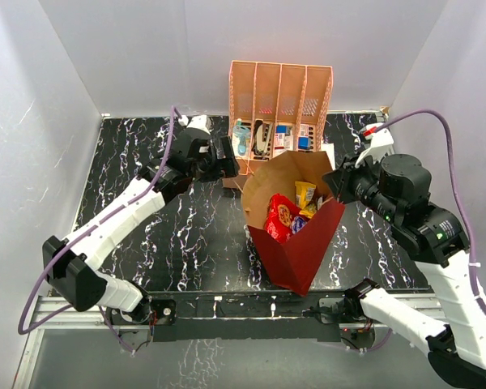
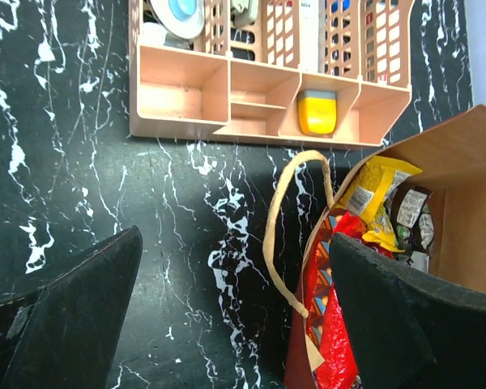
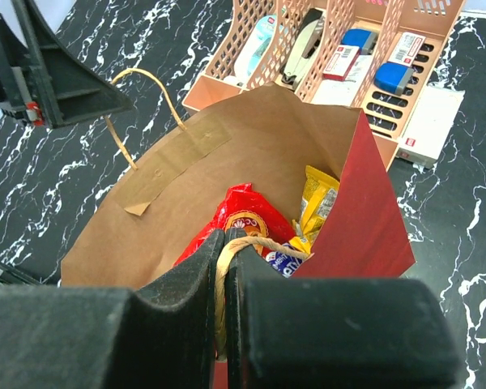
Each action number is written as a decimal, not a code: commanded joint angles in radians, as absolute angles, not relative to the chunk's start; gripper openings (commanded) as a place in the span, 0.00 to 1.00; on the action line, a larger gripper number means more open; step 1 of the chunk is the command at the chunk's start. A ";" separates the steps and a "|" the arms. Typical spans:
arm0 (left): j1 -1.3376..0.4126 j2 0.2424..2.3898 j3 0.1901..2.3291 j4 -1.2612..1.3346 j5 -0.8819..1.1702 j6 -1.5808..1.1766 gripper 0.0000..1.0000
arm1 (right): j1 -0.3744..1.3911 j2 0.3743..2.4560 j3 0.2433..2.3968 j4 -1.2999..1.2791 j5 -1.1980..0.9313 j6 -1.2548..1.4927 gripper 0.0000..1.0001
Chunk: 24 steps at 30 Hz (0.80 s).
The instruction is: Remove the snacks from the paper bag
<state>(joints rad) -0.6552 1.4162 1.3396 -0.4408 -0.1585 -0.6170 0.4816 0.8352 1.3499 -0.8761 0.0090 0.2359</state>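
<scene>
- Centrally in the top view, the paper bag [image 1: 301, 247] stands upright and open on the black marbled table [image 1: 113, 150], red outside and brown kraft inside.
- Snacks lie inside the bag. A red cookie bag [image 1: 279, 217] sits toward the left of the opening, with a yellow packet [image 1: 305, 193] just above it in the frame.
- In the left wrist view, small dark packets [image 2: 411, 217] lie to the right of the yellow packet.
- Right gripper [image 3: 225, 279]: the fingers are pressed together on the twine handle [image 3: 263, 243] at the bag's rim, at the bottom centre of the right wrist view. The cookie bag shows just beyond them.
- Left gripper [image 2: 227, 324]: the fingers [image 2: 73, 316] are spread wide and hold nothing. They hang above the table at the left of the bag's mouth, and the right-hand finger overlaps the rim in the frame.
- A second handle loop [image 2: 282, 235] curves free outside the bag's left rim, between the spread fingers.
- The peach slotted rack [image 1: 279, 89] stands in the upper centre of the top view, just behind the bag. A yellow item [image 2: 317, 113] lies in one of its front compartments.
</scene>
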 commanded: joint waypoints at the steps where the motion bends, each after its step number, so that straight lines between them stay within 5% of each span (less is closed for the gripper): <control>1: -0.643 1.360 1.343 -0.437 -0.155 -0.596 0.99 | 0.480 0.810 1.381 -0.830 0.026 0.252 0.08; 5: -0.641 1.426 1.375 -0.394 -0.017 -0.607 0.94 | 0.481 0.810 1.389 -0.839 0.044 0.257 0.08; 10: -0.641 1.456 1.394 -0.369 0.017 -0.630 0.71 | 0.480 0.825 1.437 -0.864 0.135 0.287 0.08; 17: -0.641 1.454 1.386 -0.277 0.187 -0.642 0.12 | 0.481 0.881 1.527 -0.918 0.373 0.322 0.08; 24: -0.641 1.420 1.344 -0.197 0.302 -0.709 0.03 | 0.481 1.063 1.732 -0.968 0.514 0.236 0.08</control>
